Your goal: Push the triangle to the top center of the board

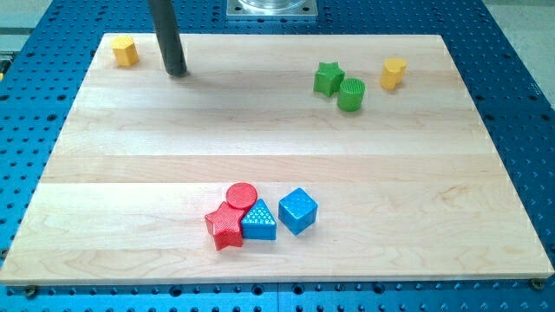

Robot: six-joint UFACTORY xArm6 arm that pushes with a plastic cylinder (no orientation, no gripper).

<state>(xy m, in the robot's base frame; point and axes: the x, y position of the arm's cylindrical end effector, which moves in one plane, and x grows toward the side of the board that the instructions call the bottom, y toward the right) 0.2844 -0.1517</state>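
Wooden board (286, 121) on blue perforated table (520, 104), my tip (177, 73) top left

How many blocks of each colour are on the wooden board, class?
Yellow: 2, hexagonal block, cylinder-like block
Green: 2, star, cylinder
Red: 2, cylinder, star
Blue: 2, triangle, cube
Total: 8

Wooden board (277, 130) with eight blocks
My tip (177, 72) stands right of the yellow block (126, 51) (top left); the blue triangle (258, 221) lies far below.
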